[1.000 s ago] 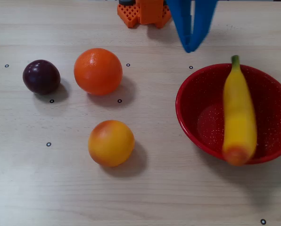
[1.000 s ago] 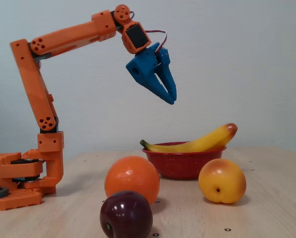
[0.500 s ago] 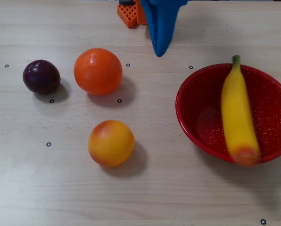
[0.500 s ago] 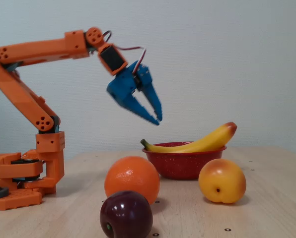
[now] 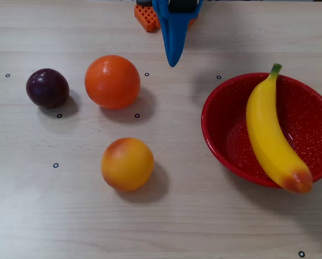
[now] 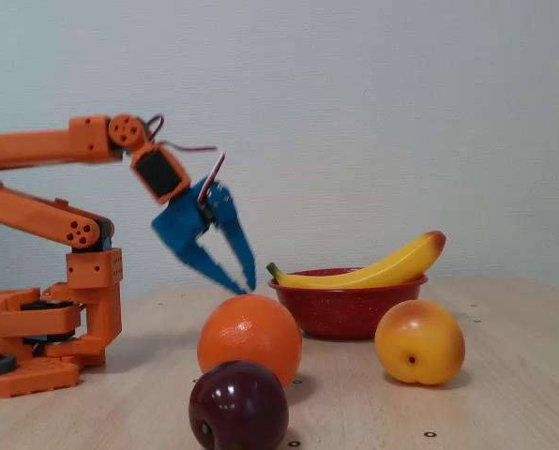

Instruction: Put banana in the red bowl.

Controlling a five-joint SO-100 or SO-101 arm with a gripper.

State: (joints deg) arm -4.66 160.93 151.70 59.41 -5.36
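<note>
Your banana (image 5: 270, 133) lies across the red bowl (image 5: 226, 137), stem on the far rim and orange tip overhanging the near rim because it is as long as the bowl is wide. The pincer (image 6: 245, 283) hangs empty, slightly parted, well apart above the tabletop (image 5: 204, 226).

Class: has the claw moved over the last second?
Yes. In the fixed view the claw has dropped and swung left, away from the bowl, towards the orange base.

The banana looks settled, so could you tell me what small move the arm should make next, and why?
Probably just finish folding back to rest: the banana lies in the red bowl, its tip overhanging the rim, and the pincer is empty and clear of it.
</note>
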